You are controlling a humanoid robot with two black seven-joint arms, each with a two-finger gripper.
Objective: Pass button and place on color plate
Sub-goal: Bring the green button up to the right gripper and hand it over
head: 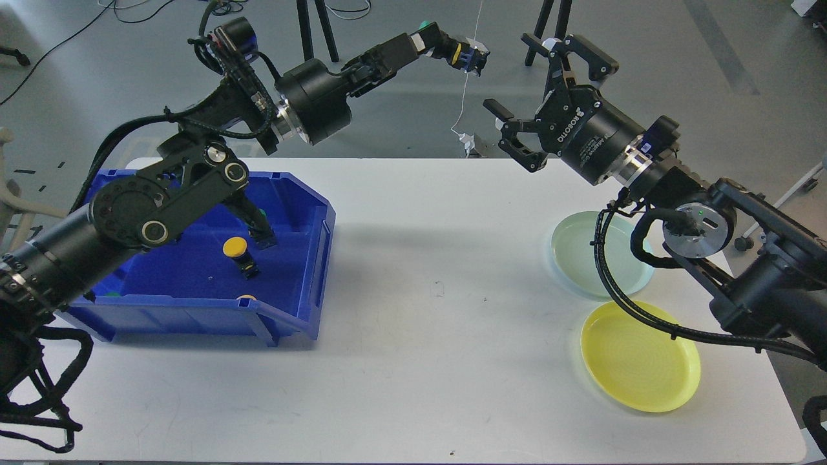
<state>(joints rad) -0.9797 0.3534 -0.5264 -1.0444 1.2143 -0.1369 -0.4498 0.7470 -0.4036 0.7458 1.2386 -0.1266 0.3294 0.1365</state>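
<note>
My left gripper [460,53] is raised high over the table's far edge, shut on a green-capped button [466,57] with a dark body. My right gripper [507,72] is open, its fingers spread, just right of and slightly below that button, not touching it. A blue bin [291,316] at the left holds a yellow button [236,247] and another yellow cap [247,298] at its front wall; my left arm hides other buttons. A pale green plate [575,252] and a yellow plate [639,356] lie at the right.
The white table [426,361] carries the bin and both plates. My right arm and its cables [646,310] hang over the green plate. Black stand legs [313,71] and a white cord [466,97] are on the floor behind the table.
</note>
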